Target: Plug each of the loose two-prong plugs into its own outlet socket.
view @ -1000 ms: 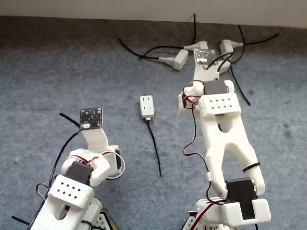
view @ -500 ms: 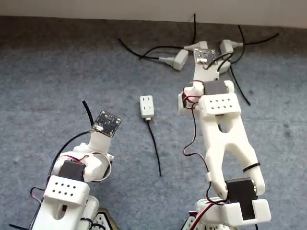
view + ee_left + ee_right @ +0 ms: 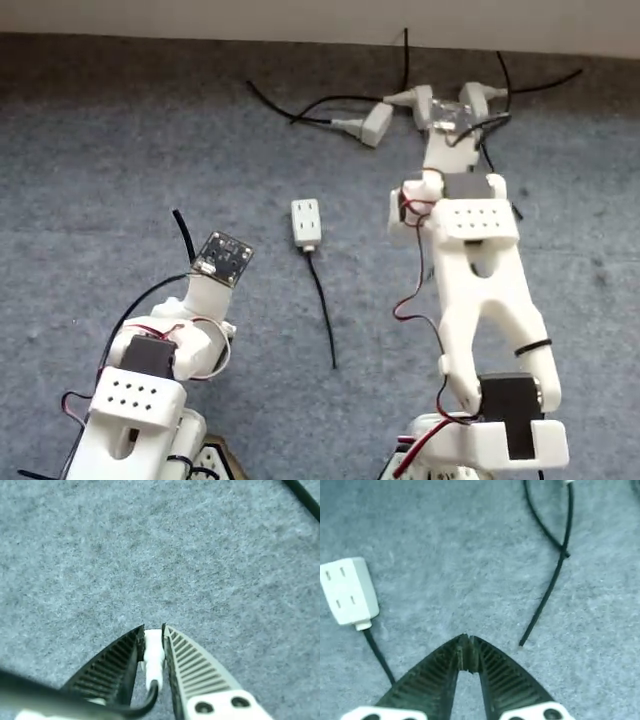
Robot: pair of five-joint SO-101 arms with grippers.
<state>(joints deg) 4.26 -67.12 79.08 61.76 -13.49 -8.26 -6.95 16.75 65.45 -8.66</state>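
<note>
My left gripper [image 3: 153,630] is shut on a small white two-prong plug [image 3: 153,652], whose black cord [image 3: 75,702] loops back under the fingers; it hangs over bare carpet. In the high view the left arm [image 3: 215,265] is at the near left, a short way from the white outlet socket [image 3: 306,222] in the middle. My right gripper [image 3: 468,645] is shut, and I see nothing held in it. It sits low over the carpet beside the same white outlet socket [image 3: 347,596]. The right arm [image 3: 450,120] stretches to the far side among white sockets and plugs [image 3: 372,124].
Black cords [image 3: 555,555] lie loose on the grey carpet near the right gripper and fan out at the far edge [image 3: 300,105]. The middle socket trails a black cord [image 3: 322,305] towards me. A pale wall borders the far side.
The left arm first swung its wrist to the right with the plug and cord, then held still. The right arm shifted a little right and farther away.
</note>
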